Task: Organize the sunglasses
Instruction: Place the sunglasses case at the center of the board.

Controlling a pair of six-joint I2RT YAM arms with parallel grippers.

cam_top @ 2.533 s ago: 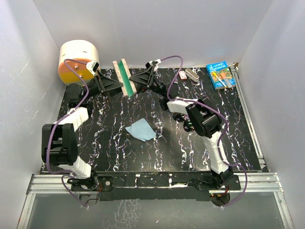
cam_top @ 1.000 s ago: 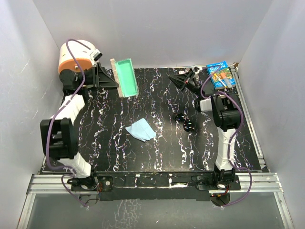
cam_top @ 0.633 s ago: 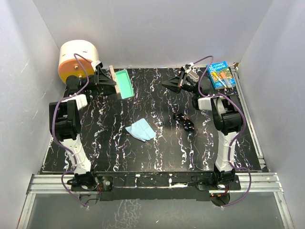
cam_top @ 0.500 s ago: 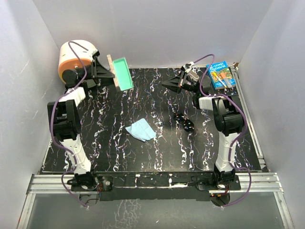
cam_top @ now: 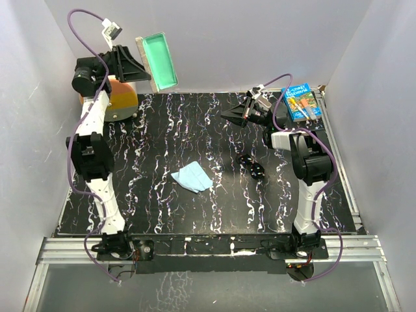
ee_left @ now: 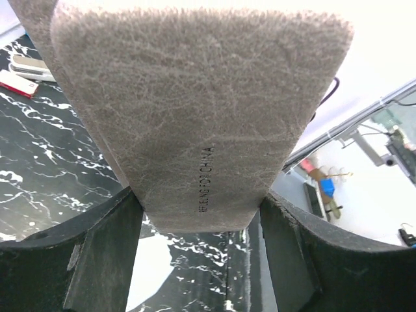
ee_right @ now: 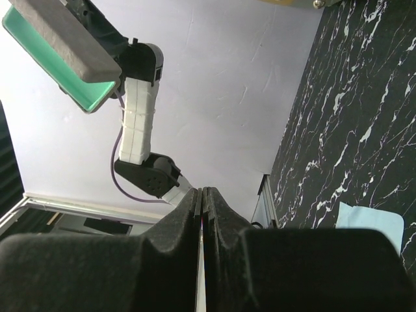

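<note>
Sunglasses [cam_top: 252, 166] are lying loose; left gripper [cam_top: 138, 65] is holding the case [cam_top: 160, 60] aloft, right gripper [cam_top: 229, 115] closed empty; advise lowering case level.

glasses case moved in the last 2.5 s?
Yes. The glasses case, held in the left gripper, went up from the table, now higher than the orange cylinder.

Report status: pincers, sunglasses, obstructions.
Left pincer clamped on case, held high. Right pincer shut, empty. Sunglasses loose on table, nothing over them.
</note>
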